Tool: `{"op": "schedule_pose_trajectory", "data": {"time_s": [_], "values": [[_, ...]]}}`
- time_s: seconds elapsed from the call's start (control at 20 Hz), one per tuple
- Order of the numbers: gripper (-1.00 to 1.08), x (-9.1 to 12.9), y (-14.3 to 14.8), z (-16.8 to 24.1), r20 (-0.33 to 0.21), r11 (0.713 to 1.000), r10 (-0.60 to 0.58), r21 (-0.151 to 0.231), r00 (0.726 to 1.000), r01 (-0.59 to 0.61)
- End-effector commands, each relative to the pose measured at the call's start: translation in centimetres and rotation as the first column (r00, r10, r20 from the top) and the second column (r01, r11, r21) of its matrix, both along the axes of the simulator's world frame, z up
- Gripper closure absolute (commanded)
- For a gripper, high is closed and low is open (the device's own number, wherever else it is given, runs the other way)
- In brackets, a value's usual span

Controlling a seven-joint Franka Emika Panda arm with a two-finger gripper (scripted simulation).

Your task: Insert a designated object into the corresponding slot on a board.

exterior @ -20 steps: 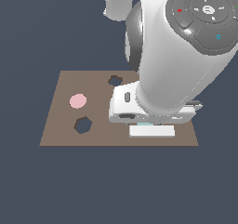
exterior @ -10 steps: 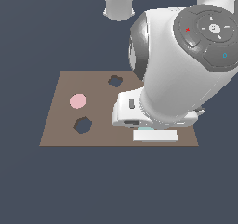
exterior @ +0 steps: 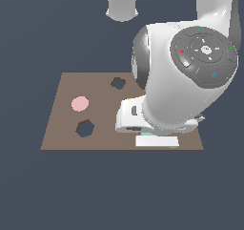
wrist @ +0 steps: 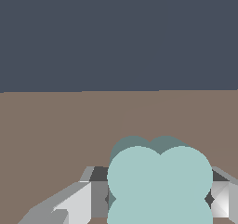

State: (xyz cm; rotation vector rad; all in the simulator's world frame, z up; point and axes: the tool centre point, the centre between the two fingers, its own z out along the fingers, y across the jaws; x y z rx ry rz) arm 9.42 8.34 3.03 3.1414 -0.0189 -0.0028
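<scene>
The pale-teal lobed piece [wrist: 160, 181] fills the near part of the wrist view and sits between my two fingers [wrist: 88, 200], which touch its sides. My gripper [wrist: 160, 200] is shut on it, low over the brown board [wrist: 60, 125]. In the exterior view the gripper [exterior: 156, 139] is near the board's [exterior: 62, 138] front edge, toward the exterior view's right. Only a thin sliver of the teal piece [exterior: 147, 134] shows under the hand. The lobed dark slot [exterior: 118, 83] lies at the board's far edge, well apart from the gripper.
A pink disc [exterior: 80, 103] lies on the board toward the exterior view's left. An octagon-like dark hole [exterior: 85, 128] is in front of it. My bulky white arm [exterior: 190, 76] hides the board's right part. A grey pedestal [exterior: 122, 5] stands beyond the board.
The hand has shifted toward the board's front edge and lower in the exterior view. The arm's upper body has moved down and slightly toward the exterior view's left.
</scene>
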Motion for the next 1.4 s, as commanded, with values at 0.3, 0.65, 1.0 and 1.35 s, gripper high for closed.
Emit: {"op": "schedule_pose_trajectory", "data": {"time_s": [0.3, 0.65, 1.0, 1.35], "values": [[1.08, 0.1, 0.0, 0.0, 0.002, 1.000, 0.000, 0.000, 1.000, 0.000], [1.08, 0.0, 0.0, 0.0, 0.002, 1.000, 0.005, 0.000, 1.000, -0.005], [1.08, -1.1, 0.1, 0.1, 0.002, 0.999, 0.054, 0.000, 0.999, -0.054], [1.08, -3.4, 0.1, 0.2, 0.002, 0.986, 0.164, 0.000, 0.986, -0.164]]}}
